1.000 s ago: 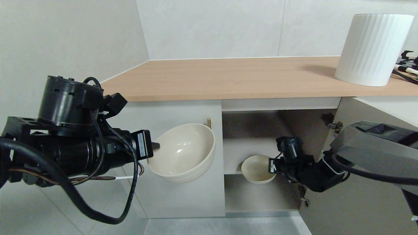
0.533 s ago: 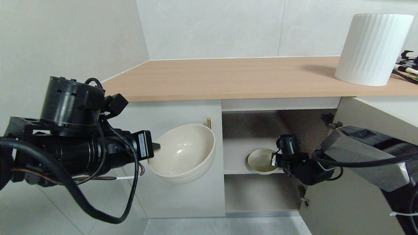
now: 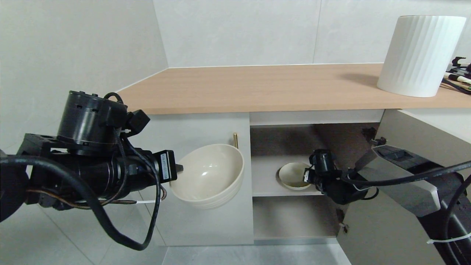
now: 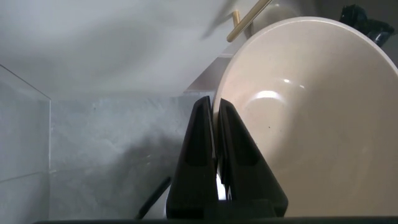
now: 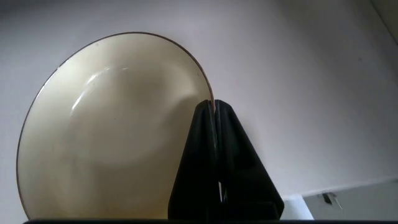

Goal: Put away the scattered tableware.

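A large cream bowl [image 3: 208,176] hangs in front of the shut left cabinet door, its rim pinched by my left gripper [image 3: 179,168]. In the left wrist view the two black fingers [image 4: 200,143] clamp the rim of this large bowl [image 4: 311,112]. A smaller cream bowl [image 3: 292,175] with a dark rim sits over the middle shelf [image 3: 266,176] inside the open cabinet, with my right gripper [image 3: 306,176] shut on its edge. The right wrist view has the small bowl [image 5: 106,124] gripped at its rim, above the pale shelf surface.
The wooden countertop [image 3: 265,86] carries a tall white ribbed container [image 3: 421,55] at the right, with dark utensils [image 3: 458,75] behind it. The right cabinet door [image 3: 423,129] stands swung open. A brass handle [image 3: 235,140] shows on the shut left door. Below the shelf is a lower compartment [image 3: 292,217].
My right arm has carried the small bowl deeper into the cabinet, over the middle shelf. The left arm with the large bowl has drifted slightly right and down.
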You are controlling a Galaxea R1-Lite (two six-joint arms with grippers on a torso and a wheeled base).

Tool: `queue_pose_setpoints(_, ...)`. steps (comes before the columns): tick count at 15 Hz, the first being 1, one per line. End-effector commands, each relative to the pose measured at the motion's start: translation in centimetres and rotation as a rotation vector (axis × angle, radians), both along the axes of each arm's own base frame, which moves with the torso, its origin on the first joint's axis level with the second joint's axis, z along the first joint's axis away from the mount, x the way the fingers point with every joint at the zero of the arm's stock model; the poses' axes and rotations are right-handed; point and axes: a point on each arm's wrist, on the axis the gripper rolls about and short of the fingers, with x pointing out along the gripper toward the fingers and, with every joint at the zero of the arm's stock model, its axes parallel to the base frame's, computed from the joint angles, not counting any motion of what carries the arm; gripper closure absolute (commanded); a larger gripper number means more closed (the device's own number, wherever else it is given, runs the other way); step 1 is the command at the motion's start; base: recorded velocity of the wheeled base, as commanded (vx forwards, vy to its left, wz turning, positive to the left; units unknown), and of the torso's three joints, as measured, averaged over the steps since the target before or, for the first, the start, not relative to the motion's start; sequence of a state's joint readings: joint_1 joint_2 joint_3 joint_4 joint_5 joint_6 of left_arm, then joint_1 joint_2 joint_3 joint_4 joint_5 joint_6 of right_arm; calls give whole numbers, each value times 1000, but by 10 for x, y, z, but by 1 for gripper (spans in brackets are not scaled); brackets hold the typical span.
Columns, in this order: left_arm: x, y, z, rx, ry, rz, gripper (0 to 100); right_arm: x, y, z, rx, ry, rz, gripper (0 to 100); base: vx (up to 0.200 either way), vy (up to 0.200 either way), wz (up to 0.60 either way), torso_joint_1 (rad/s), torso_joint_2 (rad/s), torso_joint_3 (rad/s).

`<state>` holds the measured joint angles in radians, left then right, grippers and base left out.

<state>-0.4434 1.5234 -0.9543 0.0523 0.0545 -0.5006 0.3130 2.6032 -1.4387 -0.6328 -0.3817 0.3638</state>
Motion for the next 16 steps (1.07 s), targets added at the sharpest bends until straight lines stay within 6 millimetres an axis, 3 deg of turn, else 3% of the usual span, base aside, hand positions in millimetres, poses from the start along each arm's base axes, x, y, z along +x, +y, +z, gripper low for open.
queue_pose_setpoints(1, 2, -1, -3, 4, 10, 1, 100, 4, 0, -2, 2, -7, -2, 100, 0, 0, 0, 0, 0, 0)
queue_pose_setpoints(8, 2, -1, -3, 1, 13, 1, 100, 11, -6, -3, 6, -20, -19, 100, 0, 0, 0, 0, 0, 0)
queue_pose_setpoints(9, 2, -1, -3, 1, 13, 1, 100, 13, -6, -1, 9, -28, -22, 0, 0, 0, 0, 0, 0, 0)
queue_pose_setpoints(13, 3, -1, -4, 4, 16, 2, 100, 10, -8, 11, 28, -43, -33, 0, 0, 0, 0, 0, 0, 0)
queue_pose_setpoints(16, 9, -4, -8, 8, 16, -3, 100, -19, -13, 51, 37, -40, -22, 0, 0, 0, 0, 0, 0, 0)
